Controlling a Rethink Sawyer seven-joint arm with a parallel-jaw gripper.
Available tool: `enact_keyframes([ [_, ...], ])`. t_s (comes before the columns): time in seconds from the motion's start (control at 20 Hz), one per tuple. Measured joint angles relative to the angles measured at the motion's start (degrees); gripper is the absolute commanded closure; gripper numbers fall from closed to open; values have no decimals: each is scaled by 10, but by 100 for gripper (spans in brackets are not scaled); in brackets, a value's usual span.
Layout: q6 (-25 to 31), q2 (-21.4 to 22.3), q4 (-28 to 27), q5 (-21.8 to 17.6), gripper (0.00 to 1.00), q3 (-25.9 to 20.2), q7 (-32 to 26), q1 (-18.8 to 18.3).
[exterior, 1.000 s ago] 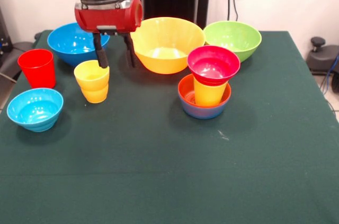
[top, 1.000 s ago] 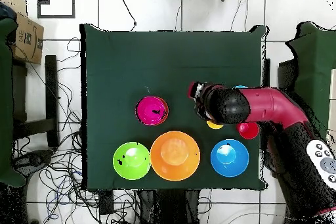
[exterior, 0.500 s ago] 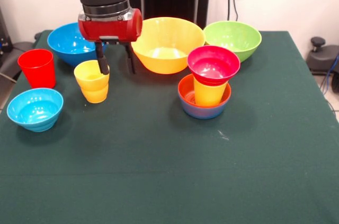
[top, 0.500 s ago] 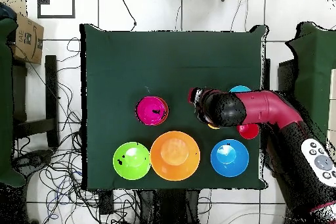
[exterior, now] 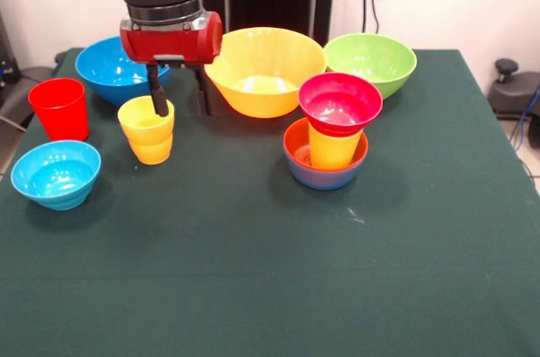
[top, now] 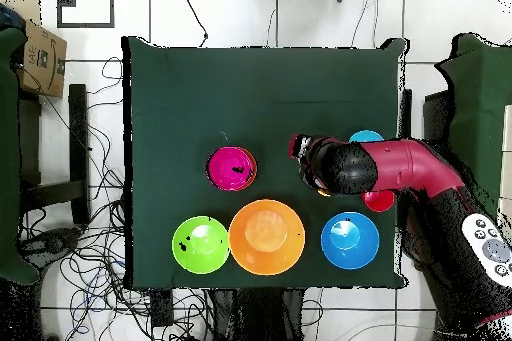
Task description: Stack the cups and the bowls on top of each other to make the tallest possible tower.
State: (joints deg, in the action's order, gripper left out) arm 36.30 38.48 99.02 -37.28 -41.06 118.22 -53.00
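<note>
Front view
Gripper (exterior: 178, 98): we see its two dark fingers spread apart and holding nothing; one finger (exterior: 158, 99) hangs in front of the mouth of the yellow cups, the other hangs in the air at their 3 o'clock side.
Yellow cups (exterior: 147, 129): we count two nested tumblers standing upright on the green table (exterior: 270, 273), at 9 o'clock from the table's middle.
Red cup (exterior: 60, 108): we find it upright at 10 o'clock from the yellow cups, apart from them.
Light-blue bowl (exterior: 56, 173): it sits at 7 o'clock from the yellow cups, near the table's edge.
Blue bowl (exterior: 114, 69): it lies at 12 o'clock from the yellow cups, partly behind the gripper's red housing.
Large yellow-orange bowl (exterior: 266, 70): we place it at 12 o'clock on the table, just beside the lime green bowl (exterior: 370, 62) at its 3 o'clock.
Tower (exterior: 332, 133): we see a crimson bowl atop a yellow cup that stands in an orange-red bowl nested in a blue one, at 5 o'clock from the large bowl.

Overhead view
Arm (top: 400, 169): we see it reach in from 3 o'clock, covering the yellow cups almost wholly.
Crimson bowl (top: 232, 168): it sits near the table's middle, at 9 o'clock from the arm's end.
Row of bowls: green (top: 200, 244), yellow-orange (top: 266, 236) and blue (top: 350, 239) line the 6 o'clock edge.
</note>
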Motion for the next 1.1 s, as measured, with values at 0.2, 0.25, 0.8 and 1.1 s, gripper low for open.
enact_keyframes([
  [0.2,0,5,2,2,0,-2,0,-4],
  [0.25,0,8,4,4,0,-4,0,-6],
  [0.8,7,46,16,13,0,-26,0,-34],
  [1.1,7,49,16,12,0,-27,0,-45],
])
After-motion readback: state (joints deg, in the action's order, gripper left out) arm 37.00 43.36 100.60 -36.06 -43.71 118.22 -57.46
